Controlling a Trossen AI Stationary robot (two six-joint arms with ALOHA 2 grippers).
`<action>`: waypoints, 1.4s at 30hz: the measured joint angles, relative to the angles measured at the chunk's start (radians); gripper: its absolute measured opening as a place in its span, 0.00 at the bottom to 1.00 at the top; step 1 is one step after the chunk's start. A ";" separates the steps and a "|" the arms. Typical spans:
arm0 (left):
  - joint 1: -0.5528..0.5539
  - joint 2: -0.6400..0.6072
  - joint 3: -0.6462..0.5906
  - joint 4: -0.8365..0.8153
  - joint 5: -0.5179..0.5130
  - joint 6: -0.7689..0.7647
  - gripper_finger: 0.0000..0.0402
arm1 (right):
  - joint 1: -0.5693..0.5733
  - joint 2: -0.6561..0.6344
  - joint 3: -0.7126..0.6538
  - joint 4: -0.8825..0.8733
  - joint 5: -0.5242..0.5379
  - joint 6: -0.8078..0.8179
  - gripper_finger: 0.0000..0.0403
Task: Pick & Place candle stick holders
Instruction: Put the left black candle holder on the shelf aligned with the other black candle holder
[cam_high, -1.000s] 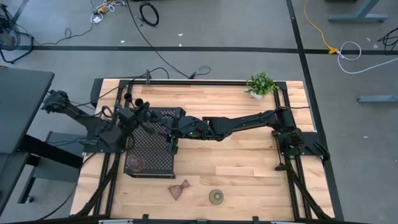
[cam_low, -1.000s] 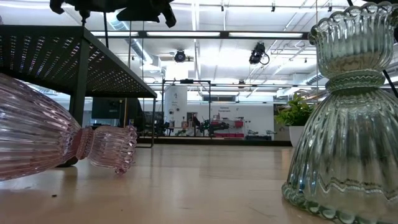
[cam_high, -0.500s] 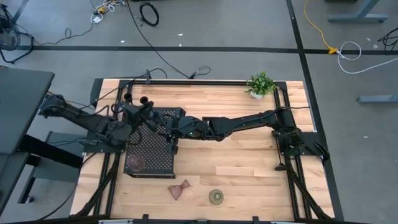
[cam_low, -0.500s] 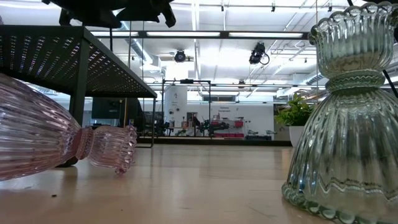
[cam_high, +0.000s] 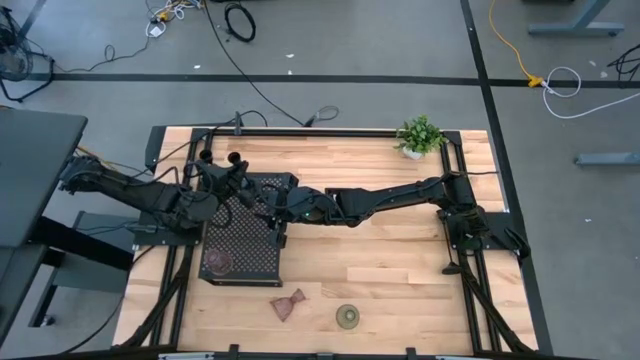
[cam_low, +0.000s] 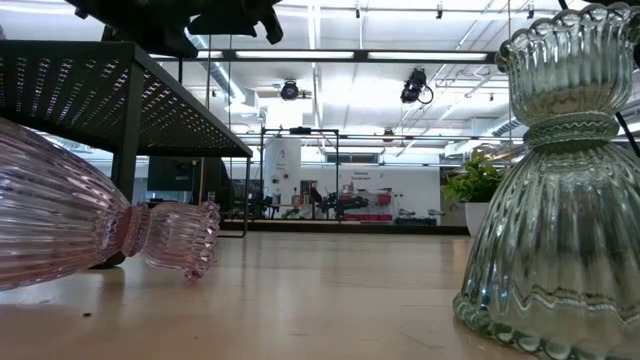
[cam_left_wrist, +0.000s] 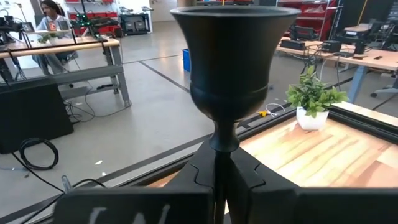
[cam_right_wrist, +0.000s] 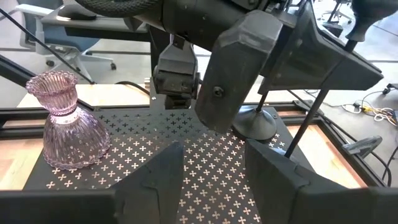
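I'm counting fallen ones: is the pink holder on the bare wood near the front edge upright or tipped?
Tipped. The pink holder lies on its side on the table; the low view shows it lying sideways.

Three squat holders (cam_high: 289, 305); two black stems (cam_high: 234, 160); one tray (cam_high: 240, 250); one plant (cam_high: 419, 134).
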 joint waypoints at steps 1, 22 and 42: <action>0.003 0.000 0.000 0.000 0.003 0.000 0.03 | 0.000 0.000 0.000 0.000 0.000 0.000 0.42; 0.004 0.000 0.000 -0.004 0.011 0.000 0.13 | 0.000 0.000 0.000 0.000 -0.001 -0.001 0.42; 0.004 0.000 0.000 0.008 0.005 0.002 0.16 | 0.000 0.000 0.000 0.000 -0.002 0.000 0.42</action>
